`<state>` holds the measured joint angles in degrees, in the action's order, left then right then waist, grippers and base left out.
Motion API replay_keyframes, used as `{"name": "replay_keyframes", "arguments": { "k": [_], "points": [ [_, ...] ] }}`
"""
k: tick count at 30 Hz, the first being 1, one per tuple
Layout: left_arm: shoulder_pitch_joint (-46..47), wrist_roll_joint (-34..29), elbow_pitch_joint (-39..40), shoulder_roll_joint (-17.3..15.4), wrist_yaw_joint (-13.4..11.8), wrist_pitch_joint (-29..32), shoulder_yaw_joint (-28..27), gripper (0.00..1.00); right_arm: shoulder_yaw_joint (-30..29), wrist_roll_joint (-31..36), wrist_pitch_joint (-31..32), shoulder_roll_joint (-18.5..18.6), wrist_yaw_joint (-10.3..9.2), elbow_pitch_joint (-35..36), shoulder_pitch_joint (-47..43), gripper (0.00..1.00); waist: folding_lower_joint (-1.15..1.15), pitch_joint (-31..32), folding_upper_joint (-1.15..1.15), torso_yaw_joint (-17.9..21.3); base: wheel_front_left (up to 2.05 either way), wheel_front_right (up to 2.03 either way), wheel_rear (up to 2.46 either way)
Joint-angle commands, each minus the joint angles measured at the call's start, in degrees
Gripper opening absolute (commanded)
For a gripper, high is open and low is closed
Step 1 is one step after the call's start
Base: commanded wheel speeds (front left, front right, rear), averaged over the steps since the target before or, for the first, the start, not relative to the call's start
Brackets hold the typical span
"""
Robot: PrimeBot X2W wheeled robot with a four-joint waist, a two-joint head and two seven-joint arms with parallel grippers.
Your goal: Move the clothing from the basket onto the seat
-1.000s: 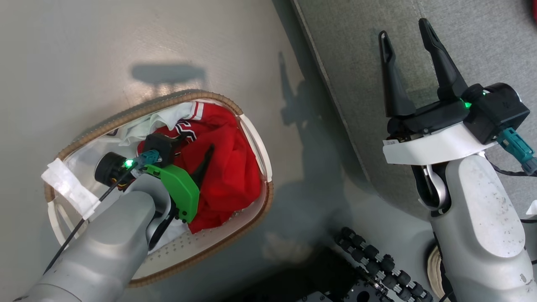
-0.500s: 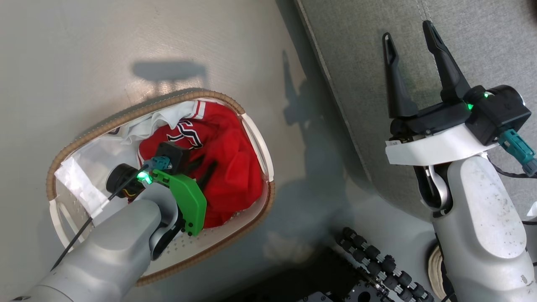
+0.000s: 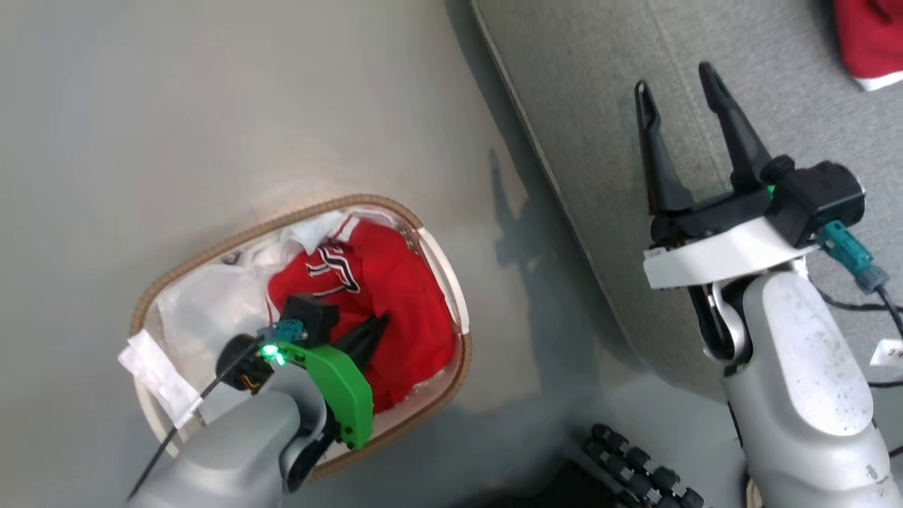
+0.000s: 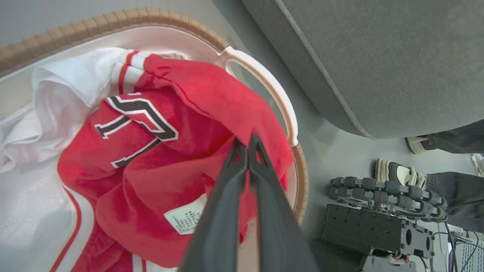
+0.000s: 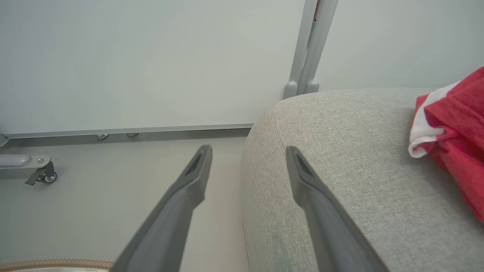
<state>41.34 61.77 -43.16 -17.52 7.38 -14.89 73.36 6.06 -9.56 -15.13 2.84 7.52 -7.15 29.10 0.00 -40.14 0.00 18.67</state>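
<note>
Since a second back our left claw (image 3: 370, 337) has gone from spread to pinched tight; the frame shift we put down to head motion. Its tips sit buried in the red jersey (image 3: 402, 296), a fold caught between them, inside the basket (image 3: 296, 215) near its right rim. Bare floor (image 3: 536, 296) separates basket from seat (image 3: 600, 106) edge. Over that edge our right claw (image 3: 674, 77) hangs wide, holding nothing. Far right, a second jersey (image 3: 871, 39) lies on the seat, well apart.

sandalled foot (image 4: 395, 174) on grey floor (image 3: 211, 106); caster wheel (image 5: 44, 176) near pale wall (image 5: 151, 56)
</note>
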Motion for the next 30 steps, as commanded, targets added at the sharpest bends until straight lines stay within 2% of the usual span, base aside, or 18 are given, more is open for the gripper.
{"name": "replay_keyframes", "arguments": {
  "k": [1, 16, 30],
  "points": [
    [-1.32, 0.38, 0.68, 0.36, 0.20, -0.34, -1.17, 0.00, -0.33, 0.43, -0.03, 0.18, -0.06, -0.77, -1.47, 1.00, 0.00, 6.91, 0.00, -2.77, 0.00, 0.00, 0.00],
    [-15.89, -10.64, 9.26, 2.59, 0.20, -0.35, -16.99, 0.00, -2.49, 3.02, -0.03, 0.21, -0.06, -6.70, -10.43, 1.00, 0.00, 25.54, 0.00, -11.88, 0.00, 0.00, 0.00],
    [-21.93, -21.56, 21.74, 3.16, 0.20, -0.35, -30.17, 0.00, -2.72, 2.16, -0.03, 0.19, -0.06, -10.08, -18.91, 1.00, 0.00, 36.29, 0.00, -14.29, 0.00, 0.00, 0.00]
  ]
}}
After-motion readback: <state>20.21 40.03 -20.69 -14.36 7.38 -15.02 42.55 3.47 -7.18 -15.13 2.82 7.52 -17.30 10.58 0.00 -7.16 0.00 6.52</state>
